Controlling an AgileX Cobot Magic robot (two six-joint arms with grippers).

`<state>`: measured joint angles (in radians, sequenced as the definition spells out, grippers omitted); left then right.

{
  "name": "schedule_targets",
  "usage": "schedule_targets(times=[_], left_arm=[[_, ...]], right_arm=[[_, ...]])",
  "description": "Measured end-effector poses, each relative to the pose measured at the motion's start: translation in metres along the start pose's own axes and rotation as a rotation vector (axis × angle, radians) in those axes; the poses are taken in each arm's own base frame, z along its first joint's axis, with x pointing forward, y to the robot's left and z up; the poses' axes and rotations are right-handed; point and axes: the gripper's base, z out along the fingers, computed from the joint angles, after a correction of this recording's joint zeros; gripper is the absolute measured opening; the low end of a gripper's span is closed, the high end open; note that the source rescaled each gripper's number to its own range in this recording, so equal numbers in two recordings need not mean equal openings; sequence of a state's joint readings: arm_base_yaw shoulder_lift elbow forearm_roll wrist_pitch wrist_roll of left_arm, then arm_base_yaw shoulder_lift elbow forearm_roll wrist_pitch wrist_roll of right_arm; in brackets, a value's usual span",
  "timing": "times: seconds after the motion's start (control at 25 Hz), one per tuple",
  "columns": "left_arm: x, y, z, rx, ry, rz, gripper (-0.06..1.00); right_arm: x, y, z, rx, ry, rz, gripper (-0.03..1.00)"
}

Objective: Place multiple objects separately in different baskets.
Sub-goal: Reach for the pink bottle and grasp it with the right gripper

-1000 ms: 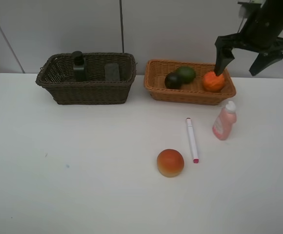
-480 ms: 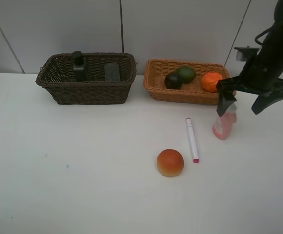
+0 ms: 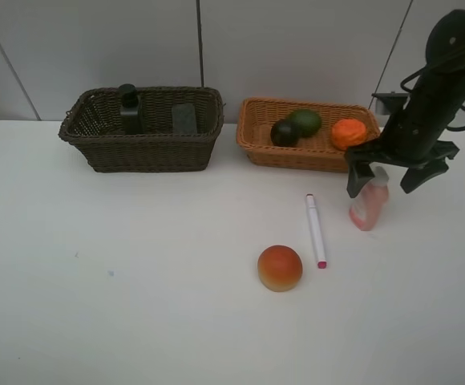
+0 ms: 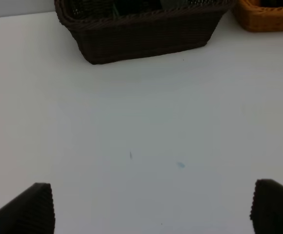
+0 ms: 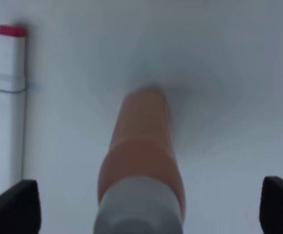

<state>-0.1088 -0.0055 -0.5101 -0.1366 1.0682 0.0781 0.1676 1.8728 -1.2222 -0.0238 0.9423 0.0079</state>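
While five things already lie in the baskets, three are not yet sorted on the table (image 3: 136, 281). The dark basket (image 3: 144, 154) holds the pump bottle (image 3: 129, 110) and the eraser (image 3: 184, 117). The light basket (image 3: 297, 157), at 3 o'clock from it, holds the green fruit (image 3: 305, 121), the mangosteen (image 3: 284, 133) and the tangerine (image 3: 349, 134). The rule seems to be fruit in the light one and other goods in the dark one, so I judge the work a little over half done.

Left are the peach (image 3: 280, 267), the marker (image 3: 316, 228) at 1 o'clock from it, and the pink bottle (image 3: 369, 202) at 3 o'clock from the marker. The right gripper (image 3: 383, 183) hangs over the standing pink bottle with its jaws spread wide on both sides of the cap, not pinching it. The left gripper (image 4: 149, 209) is also spread, above bare table, holding nothing. Probably the bottle belongs in the dark basket.
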Motion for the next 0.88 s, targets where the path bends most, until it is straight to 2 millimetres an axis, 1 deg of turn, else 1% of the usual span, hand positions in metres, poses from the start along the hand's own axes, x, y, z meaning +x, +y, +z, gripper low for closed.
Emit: schedule_targets(times=[0.24,0.32,0.36,0.44,0.56,0.6,0.72,0.88], left_arm=[[0.0,0.0,0.0,0.0,0.0,0.0,0.98],[0.0,0.0,0.0,0.0,0.0,0.0,0.98],[0.0,0.0,0.0,0.0,0.0,0.0,0.98],[0.0,0.0,0.0,0.0,0.0,0.0,0.98],[0.0,0.0,0.0,0.0,0.0,0.0,0.98],[0.0,0.0,0.0,0.0,0.0,0.0,0.98],[0.0,0.0,0.0,0.0,0.0,0.0,0.98],[0.0,0.0,0.0,0.0,0.0,0.0,0.98]], right_arm=[[-0.006,0.0,0.023,0.0,0.018,-0.002,0.99],[-0.006,0.001,0.029,0.0,0.026,-0.002,0.94],[-0.007,0.001,0.031,0.0,0.027,-0.002,0.88],[-0.007,0.001,0.035,0.0,0.03,-0.003,0.71],[-0.007,0.0,0.036,0.002,0.032,-0.012,0.34],[-0.007,0.0,0.036,0.002,0.031,-0.012,0.24],[-0.008,0.0,0.036,0.004,0.028,-0.015,0.23],[-0.007,0.0,0.03,0.004,0.017,-0.014,0.23]])
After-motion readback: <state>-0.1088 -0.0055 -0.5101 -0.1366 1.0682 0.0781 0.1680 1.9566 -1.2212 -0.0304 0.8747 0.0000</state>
